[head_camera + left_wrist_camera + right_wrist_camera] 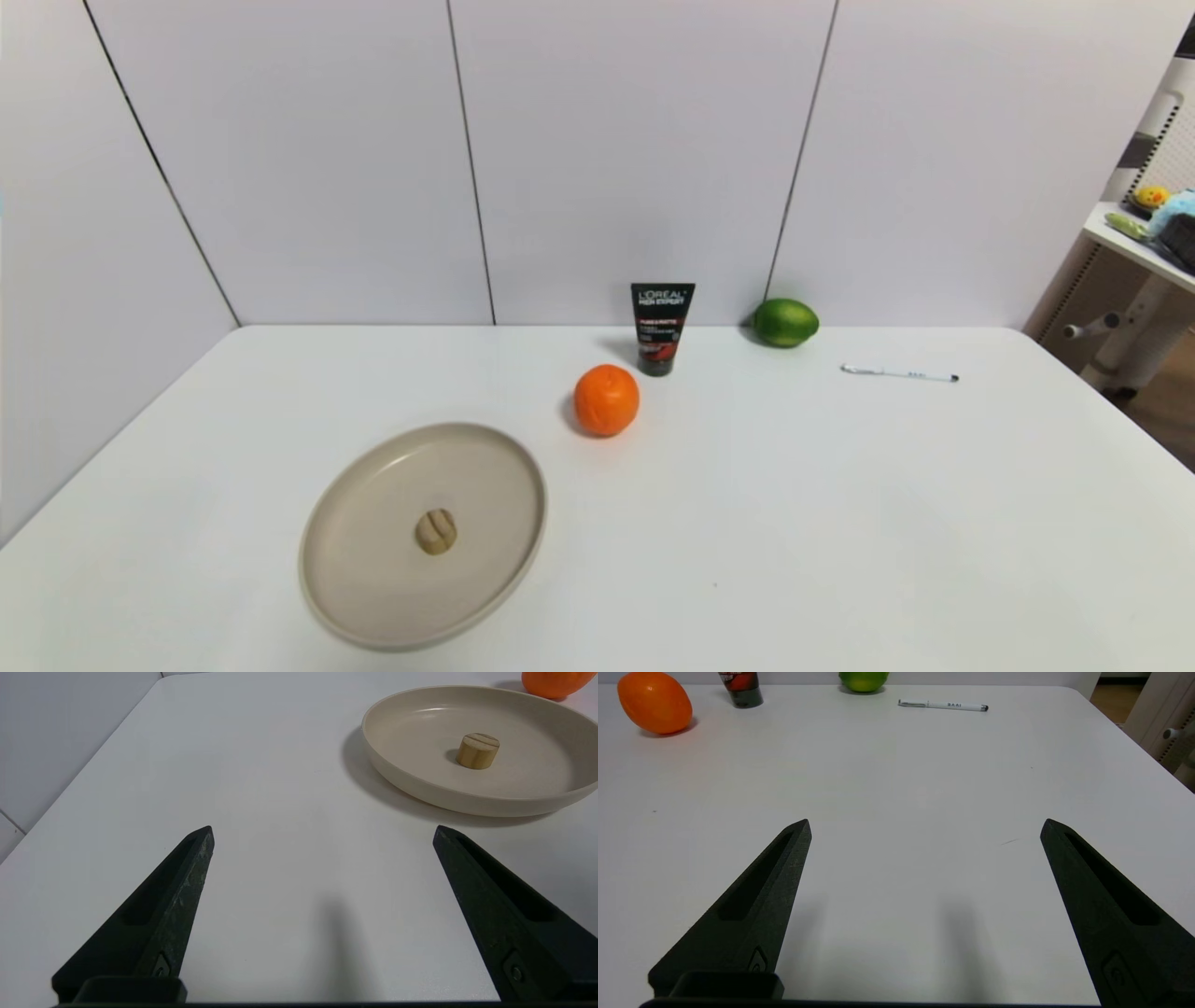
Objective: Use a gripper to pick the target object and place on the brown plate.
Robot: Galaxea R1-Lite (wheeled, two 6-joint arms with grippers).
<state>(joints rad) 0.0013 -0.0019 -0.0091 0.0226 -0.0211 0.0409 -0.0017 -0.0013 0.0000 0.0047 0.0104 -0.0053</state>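
The wooden knob (436,531) is seen resting near the middle of the brown plate (355,597), standing upright on a flat end, its grooved face turned upward. The left gripper (323,830) is held low over the table (840,523) beside the plate, fingers spread wide and empty. The right gripper (924,823) is likewise spread wide, holding nothing. Neither gripper is seen in the head view.

Neither arm reaches into the head view. The left gripper (323,830) hangs low over the white surface (261,788), its two black fingers (159,914) spread wide with nothing between them. The right gripper (924,826) sits the same way, fingers (1101,896) splayed apart, pointing toward 12 o'clock
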